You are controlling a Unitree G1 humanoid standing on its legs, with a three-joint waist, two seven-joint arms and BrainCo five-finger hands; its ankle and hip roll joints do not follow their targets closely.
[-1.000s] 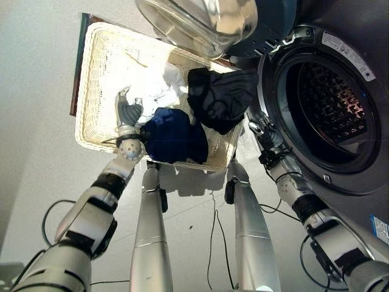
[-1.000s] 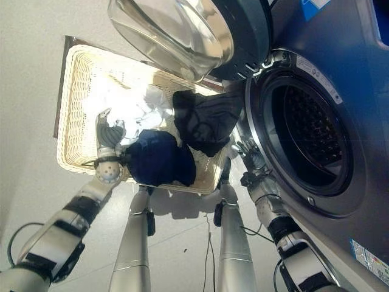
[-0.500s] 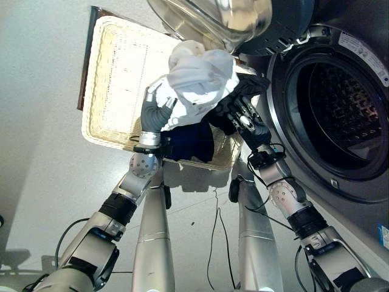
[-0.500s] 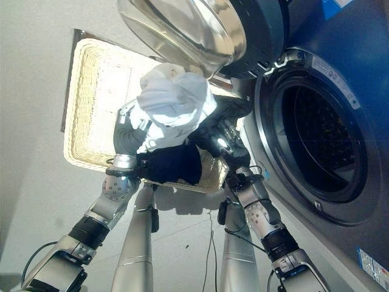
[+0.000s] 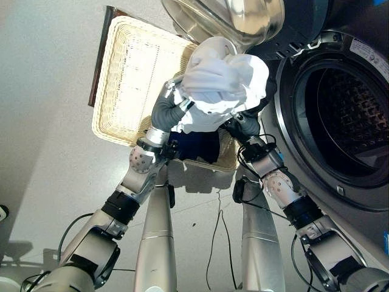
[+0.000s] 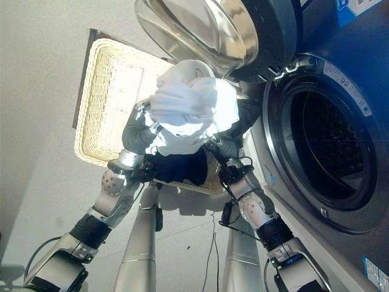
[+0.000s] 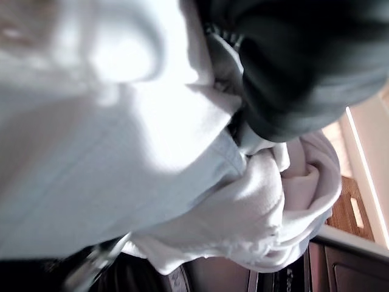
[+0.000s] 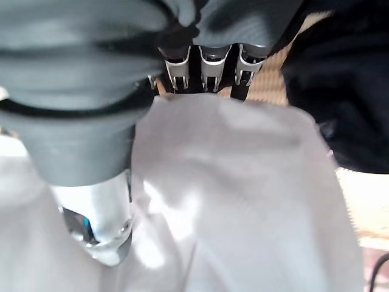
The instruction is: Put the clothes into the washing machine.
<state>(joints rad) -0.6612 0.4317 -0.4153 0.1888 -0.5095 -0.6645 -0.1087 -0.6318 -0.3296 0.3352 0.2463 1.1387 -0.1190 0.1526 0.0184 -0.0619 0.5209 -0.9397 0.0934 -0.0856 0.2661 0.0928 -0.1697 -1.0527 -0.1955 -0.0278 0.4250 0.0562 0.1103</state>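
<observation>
A bundle of white cloth [image 5: 222,82], plain and unpatterned; beneath it a dark navy garment [image 5: 197,145]; a black garment [image 6: 246,112] at the bundle's 3 o'clock edge; a cream wicker basket [image 5: 130,67] with a fine woven pattern; a dark grey washing machine [image 5: 358,176] with a silver door ring, its drum [image 5: 352,115] dark with a perforated pattern; a clear glass door [image 5: 243,18] with a silvery sheen; pale grey floor [image 5: 42,121]; dark ribbed cover on the left hand [image 5: 167,109].

You see both hands, right hand open and left hand [image 5: 165,111] lifting white clothes [image 5: 220,84] above the basket [image 5: 130,73], washer drum [image 5: 346,115] at three o'clock.
</observation>
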